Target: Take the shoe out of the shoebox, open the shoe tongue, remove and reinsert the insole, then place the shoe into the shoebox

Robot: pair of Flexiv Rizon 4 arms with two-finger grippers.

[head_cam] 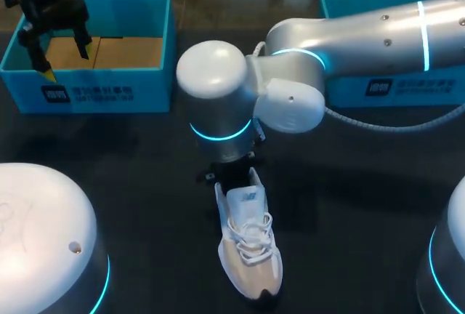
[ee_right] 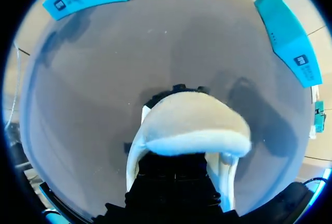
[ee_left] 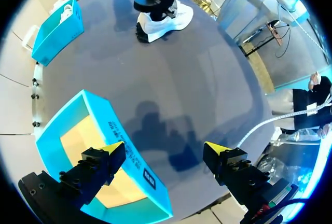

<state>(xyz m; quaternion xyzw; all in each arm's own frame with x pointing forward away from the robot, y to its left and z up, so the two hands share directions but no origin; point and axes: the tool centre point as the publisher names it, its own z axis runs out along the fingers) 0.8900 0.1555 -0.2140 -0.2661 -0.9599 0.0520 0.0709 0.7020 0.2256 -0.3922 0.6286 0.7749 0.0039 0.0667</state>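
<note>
The shoe (head_cam: 247, 252) lies on the table (head_cam: 138, 190), out of the box, laces up, with its heel end under the right gripper (head_cam: 229, 171) and its toe pointing away from that gripper. The gripper stands upright over the shoe's opening, which fits work inside the shoe, on the tongue or the insole, rather than carrying it. In the right wrist view a beige piece (ee_right: 194, 123) with a pale thick edge sits just ahead of the gripper between the shoe's white sides. I cannot tell if it is the insole, the tongue or the heel collar. The right fingers are shut, but their tips are hidden by the wrist and the shoe, so I cannot tell whether they are closed on anything.

The left gripper (ee_left: 163, 151) hangs with its fingers spread wide and nothing between them. One finger is over the box (ee_left: 122, 146), the other over bare table beside the box wall, and the shoe is well ahead of both. It probably waits there, clear of the right arm's work. The box shows only its brown floor. A second box (head_cam: 407, 89) stands behind the right arm, well apart from the shoe.
</note>
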